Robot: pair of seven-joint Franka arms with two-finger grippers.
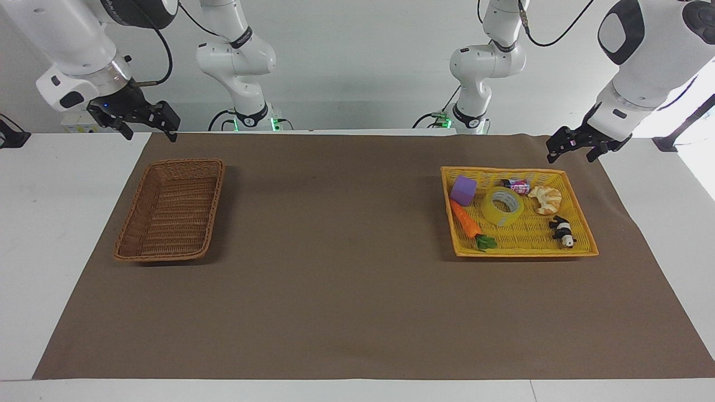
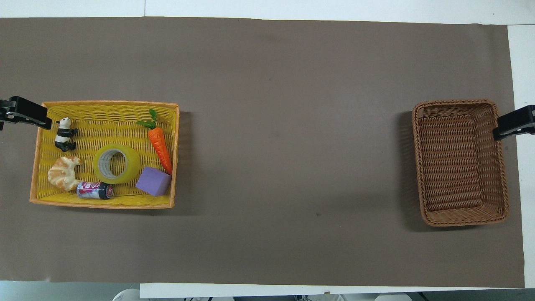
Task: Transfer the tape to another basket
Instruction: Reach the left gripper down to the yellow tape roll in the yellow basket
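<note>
The tape (image 1: 503,206) lies flat in the yellow basket (image 1: 581,237) at the left arm's end, among a purple cube (image 1: 463,190), carrot (image 1: 467,219), croissant (image 1: 546,199), small can (image 1: 517,185) and panda (image 1: 562,230). The brown wicker basket (image 1: 134,250) sits at the right arm's end. Both rest on a brown mat (image 1: 346,268) covering a white table (image 1: 44,223), against a pale wall. The left gripper (image 1: 575,146) and right gripper (image 1: 142,124) hang with fingers spread, holding nothing, each near its own basket.

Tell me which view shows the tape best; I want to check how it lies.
The overhead view: the tape lies flat in the yellow basket, its core hole facing up, between croissant and purple cube. The facing view shows the roll more slanted, its hole foreshortened.
</note>
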